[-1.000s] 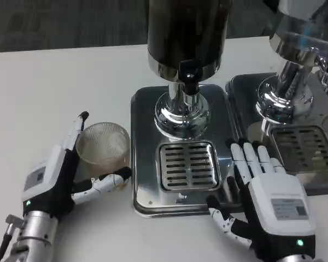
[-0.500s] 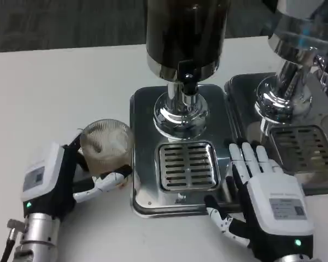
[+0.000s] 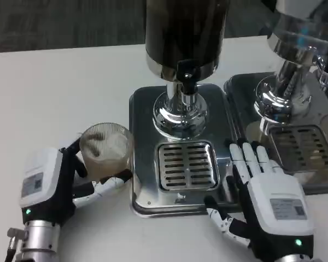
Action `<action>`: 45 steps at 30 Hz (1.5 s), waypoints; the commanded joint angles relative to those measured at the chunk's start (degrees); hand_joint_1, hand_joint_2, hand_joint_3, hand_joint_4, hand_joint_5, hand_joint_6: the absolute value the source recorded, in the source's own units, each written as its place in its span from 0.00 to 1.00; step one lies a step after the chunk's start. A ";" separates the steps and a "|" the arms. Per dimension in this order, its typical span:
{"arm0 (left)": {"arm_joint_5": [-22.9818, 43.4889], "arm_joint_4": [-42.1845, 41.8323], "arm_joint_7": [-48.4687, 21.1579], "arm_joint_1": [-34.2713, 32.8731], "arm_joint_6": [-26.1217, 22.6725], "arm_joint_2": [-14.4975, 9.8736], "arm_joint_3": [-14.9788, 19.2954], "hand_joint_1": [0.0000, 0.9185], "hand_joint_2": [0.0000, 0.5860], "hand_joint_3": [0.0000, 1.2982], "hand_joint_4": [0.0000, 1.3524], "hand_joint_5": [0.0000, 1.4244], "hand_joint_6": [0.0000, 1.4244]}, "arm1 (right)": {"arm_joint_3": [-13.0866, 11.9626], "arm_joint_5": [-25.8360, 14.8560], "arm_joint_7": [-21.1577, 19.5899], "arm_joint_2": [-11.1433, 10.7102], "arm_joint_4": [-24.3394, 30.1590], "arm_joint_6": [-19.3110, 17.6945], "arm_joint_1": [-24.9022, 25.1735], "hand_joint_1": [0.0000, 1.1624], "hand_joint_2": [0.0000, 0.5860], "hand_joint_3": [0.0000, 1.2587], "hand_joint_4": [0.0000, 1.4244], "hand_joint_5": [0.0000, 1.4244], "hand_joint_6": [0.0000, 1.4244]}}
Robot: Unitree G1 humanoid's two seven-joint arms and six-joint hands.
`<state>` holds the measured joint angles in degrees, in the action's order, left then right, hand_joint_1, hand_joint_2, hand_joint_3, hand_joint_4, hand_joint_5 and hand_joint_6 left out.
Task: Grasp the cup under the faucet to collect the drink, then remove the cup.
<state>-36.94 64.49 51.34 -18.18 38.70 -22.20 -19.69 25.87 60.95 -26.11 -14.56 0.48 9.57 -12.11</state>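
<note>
Two hands are in play. Left hand (image 3: 57, 183) wraps the clear ribbed cup (image 3: 105, 151) — thumb in front, fingers behind — just left of the dispenser's steel base (image 3: 143, 109). Right hand (image 3: 265, 194) lies flat with fingers spread, holding nothing, on that base's right edge. Step in hand: carry the cup onto the slotted drip grate (image 3: 187, 165), centred beneath the black faucet (image 3: 187, 76). Keep the cup upright, lift it over the base rim — avoid squeezing its thin wall.
</note>
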 commanded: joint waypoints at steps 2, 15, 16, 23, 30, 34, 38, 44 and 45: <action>-0.68 -2.10 2.54 0.15 0.34 -0.32 -0.02 0.53 0.16 0.35 0.48 0.62 0.81 | -0.27 -0.51 0.22 -0.44 0.33 -0.22 -0.04 0.35 0.60 0.03 0.00 0.00 0.10; -2.21 -7.36 4.83 -0.05 1.64 -0.98 0.73 0.54 0.15 0.36 0.48 0.62 0.81 | -0.45 -0.61 0.26 -0.39 0.34 -0.25 0.01 0.34 0.61 0.03 0.00 0.00 0.10; -2.24 -7.66 4.55 -0.12 1.72 -0.98 0.70 0.54 0.15 0.36 0.48 0.62 0.81 | -0.49 -0.69 0.29 -0.38 0.34 -0.27 0.00 0.34 0.61 0.03 0.00 0.00 0.10; -3.03 -8.84 4.09 -0.77 1.82 -0.75 0.12 0.55 0.14 0.36 0.48 0.62 0.81 | -0.55 -0.74 0.22 -0.32 0.45 -0.25 -0.15 0.34 0.61 0.03 0.00 0.00 0.11; -4.50 -7.45 2.63 -3.12 1.80 0.49 -1.37 0.55 0.14 0.36 0.48 0.62 0.81 | -0.33 -0.50 0.01 -0.08 0.48 -0.20 -0.08 0.34 0.61 0.03 0.00 0.00 0.11; -5.18 -5.07 0.96 -5.87 2.04 1.31 -3.11 0.54 0.13 0.36 0.48 0.62 0.81 | -0.22 -0.40 0.13 -0.08 0.73 -0.29 -0.26 0.34 0.62 0.03 0.00 0.00 0.11; -6.19 -2.57 -0.99 -8.97 1.36 2.17 -5.09 0.52 0.13 0.35 0.48 0.61 0.81 | -0.10 0.03 0.23 -0.19 1.02 -0.16 -0.23 0.34 0.62 0.02 0.00 0.00 0.11; -7.59 1.15 -2.85 -12.91 -0.42 4.86 -7.89 0.52 0.13 0.35 0.47 0.61 0.79 | -0.07 0.04 0.00 0.39 1.26 0.36 -0.68 0.35 0.62 0.02 0.00 0.00 0.11; -7.62 1.60 -3.05 -13.40 -0.62 5.30 -8.15 0.52 0.13 0.35 0.47 0.61 0.79 | -0.05 0.07 -0.04 0.47 1.31 0.44 -0.77 0.35 0.62 0.02 0.00 0.00 0.11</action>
<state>-44.08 64.98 48.92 -28.80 38.60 -18.21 -26.81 25.66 60.96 -26.11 -14.23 0.64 9.60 -12.19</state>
